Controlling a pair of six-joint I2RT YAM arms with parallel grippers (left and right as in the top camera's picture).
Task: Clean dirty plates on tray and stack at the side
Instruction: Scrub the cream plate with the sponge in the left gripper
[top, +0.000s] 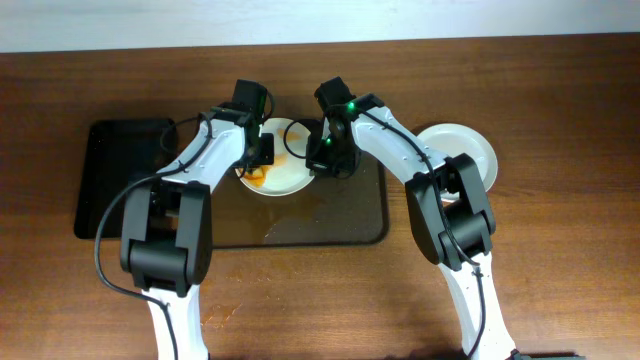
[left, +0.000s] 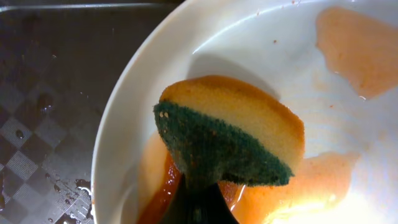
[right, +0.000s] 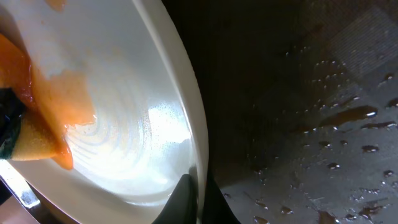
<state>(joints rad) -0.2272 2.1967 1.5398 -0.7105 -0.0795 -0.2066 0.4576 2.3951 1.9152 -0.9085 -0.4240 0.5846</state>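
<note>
Left gripper (left: 194, 204): closed tight on a sponge (left: 233, 134); only the dark finger bases show, at the bottom edge of the left wrist view.
Sponge: yellow body with a green scouring face, its lower edge orange with sauce, pressed down into the dirty plate (left: 249, 37).
Right gripper (right: 198, 200): pinched shut on the dirty plate's rim, one finger inside the rim and one outside.
Dirty plate: round, white and shallow, sitting on the tray (right: 311, 81) near its back edge, between the two grippers.
Sauce (left: 354, 53): a pale orange patch on the plate floor, with a thicker orange-brown pool under the sponge.
Left wrist view only: the checkered wet base of the tray.
Right wrist view only: the grip on the rim, faint swirl marks on the plate floor, and droplets and brown streaks on the tray.
Overhead only: the whole layout, with both arms reaching in toward the one plate.
Side plate (top: 465, 145): plain white, off the tray on the right, partly under the right arm; whether it is one plate or a stack, cannot tell.
Black tray (top: 115, 180): smaller, left of the brown tray.
Surface (top: 560, 260): brown wood grain.
</note>
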